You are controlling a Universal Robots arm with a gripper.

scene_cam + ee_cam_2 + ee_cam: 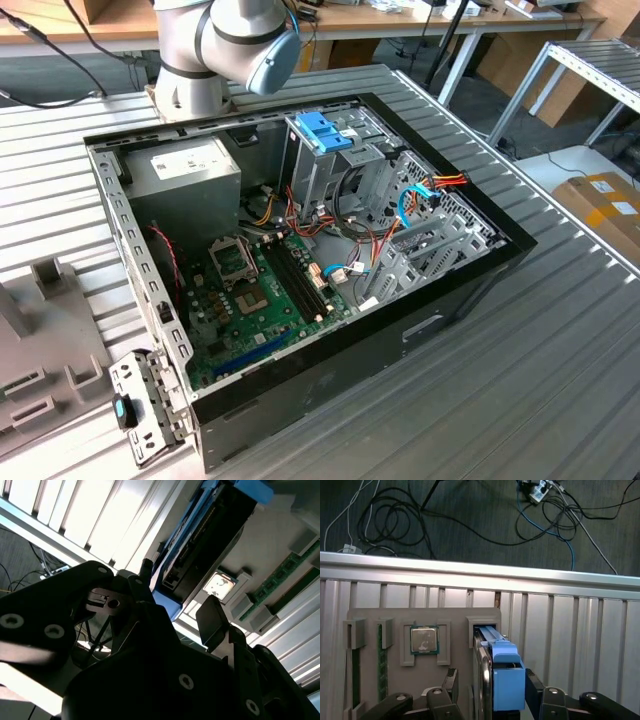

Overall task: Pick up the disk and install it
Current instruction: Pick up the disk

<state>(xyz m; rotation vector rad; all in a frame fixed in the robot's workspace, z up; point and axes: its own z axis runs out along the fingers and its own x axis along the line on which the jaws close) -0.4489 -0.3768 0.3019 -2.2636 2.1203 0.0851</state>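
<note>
The disk (pixel 506 677) stands on edge in a slot of a grey holder plate (pixel 460 645), its light-blue carrier frame facing the camera. In the second wrist view the disk (pixel 205 545) shows a dark side with the blue frame along its edge. My gripper (pixel 490 682) straddles the disk and is open, with one black finger (pixel 451 680) on one side and the other finger (pixel 534 682) close against the opposite side. From the second wrist view, the gripper (pixel 178 597) sits just short of the disk's near end.
The holder plate also carries a processor chip (pixel 424 640) and a green memory stick (pixel 382 665). In the exterior view an open computer case (pixel 300 260) lies on the ribbed metal table, with a tall drive cage topped by a blue bracket (pixel 325 130). Cables lie on the floor beyond the table edge (pixel 480 572).
</note>
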